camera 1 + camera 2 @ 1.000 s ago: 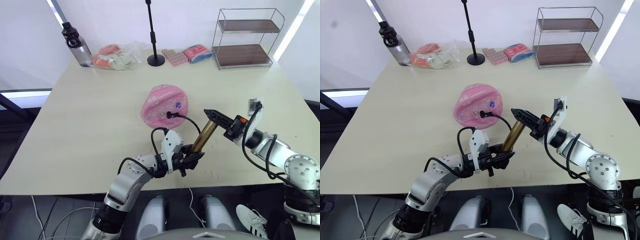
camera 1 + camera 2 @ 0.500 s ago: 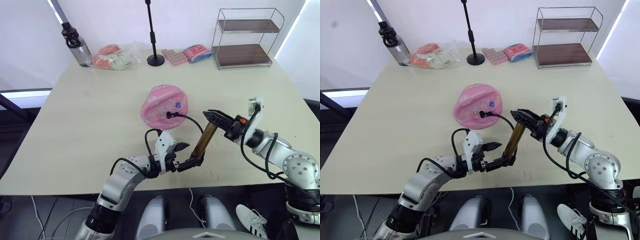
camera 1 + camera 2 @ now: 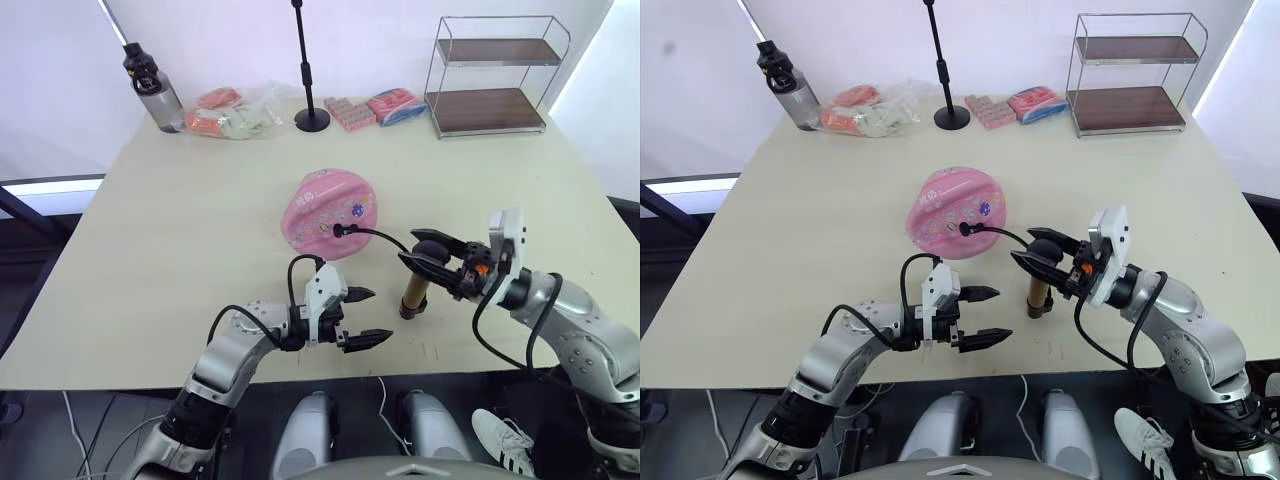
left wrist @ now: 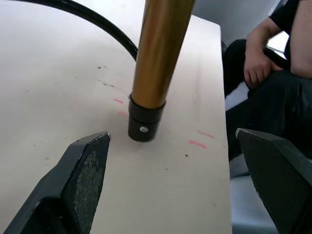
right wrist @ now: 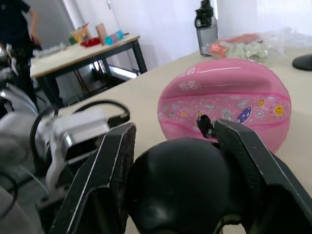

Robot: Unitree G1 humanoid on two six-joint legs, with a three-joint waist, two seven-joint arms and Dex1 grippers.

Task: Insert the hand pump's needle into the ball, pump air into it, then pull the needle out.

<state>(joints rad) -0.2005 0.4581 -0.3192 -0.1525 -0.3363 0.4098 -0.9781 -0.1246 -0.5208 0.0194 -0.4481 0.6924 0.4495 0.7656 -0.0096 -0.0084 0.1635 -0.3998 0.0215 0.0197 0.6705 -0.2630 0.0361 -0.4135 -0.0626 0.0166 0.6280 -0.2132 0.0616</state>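
The pink ball [image 3: 330,212] lies mid-table, partly flattened. A black fitting [image 5: 204,124] sits against its near side, and the needle itself is hidden. From there a thin black hose [image 3: 385,238] curves to the hand pump [image 3: 413,290]. The pump's bronze cylinder [image 4: 158,53] stands upright on its black end cap [image 4: 145,122]. My right gripper [image 3: 427,252] is shut on the pump's black top [image 5: 185,180]. My left gripper [image 3: 378,316] is open just left of the pump's base, apart from it, with nothing between its fingers [image 4: 83,180].
A water bottle [image 3: 152,88], plastic bags [image 3: 235,112], a black stand [image 3: 310,70], small packages [image 3: 370,107] and a wire shelf [image 3: 490,75] line the table's far edge. A seated person [image 4: 263,63] is beyond the table's edge.
My left gripper has let go of the pump's lower end, opened wide and drawn back to the left. The right gripper has tipped the pump from slanted to upright on the table.
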